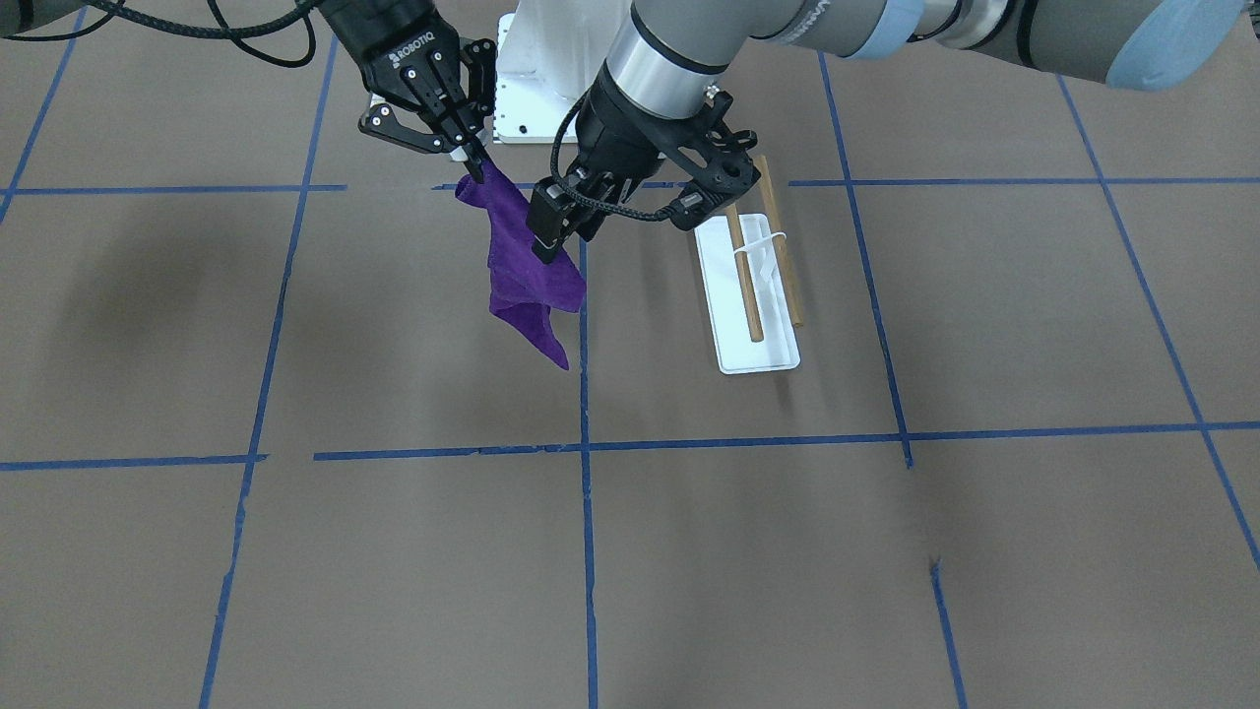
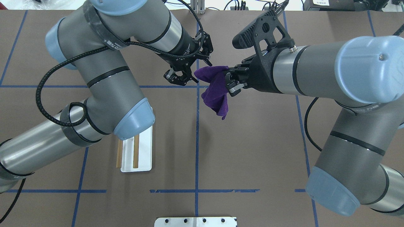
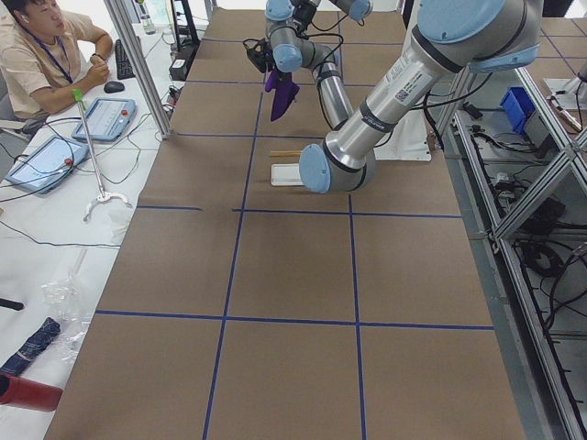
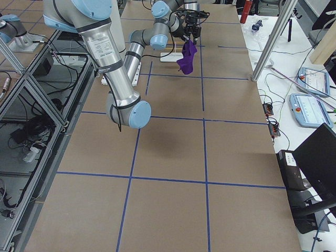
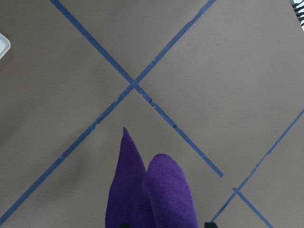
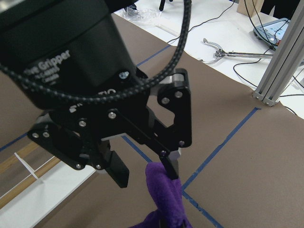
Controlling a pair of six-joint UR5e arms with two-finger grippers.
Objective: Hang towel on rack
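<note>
The bench (image 1: 394, 551) is covered in flat brown sheeting, marked into large squares by strips of blue tape (image 1: 587, 551); a few strips are broken or frayed. A white pedestal (image 1: 536, 79) sits at the robot's edge of it.

The purple towel (image 1: 527, 271) hangs in the air over a tape crossing near the middle of the bench. It is bunched, droops to a point and is clear of the surface. The right gripper (image 1: 474, 162) has its jaws clenched on the towel's top corner and carries it. The left gripper (image 6: 146, 175) is just beside it with its jaws spread. In the left wrist view the cloth hangs between the 2 fingertips, and I cannot tell whether either one touches it.

The rack (image 1: 753, 356) stands on the bench on the left arm's side, apart from the towel. Its white base lies flat on the sheeting, and its 2 wooden dowels (image 1: 745, 286) run parallel, joined by a white bracket (image 1: 760, 246).

Across the bench from the robot, aluminium posts (image 3: 138, 64) rise at its edge. Beyond them a white side table (image 3: 37, 229) holds 2 pendants (image 3: 105, 117), cables, a keyboard and a mouse. A person (image 3: 37, 50) in a beige shirt sits there. Further along that side stands a black screen (image 4: 315, 157)
</note>
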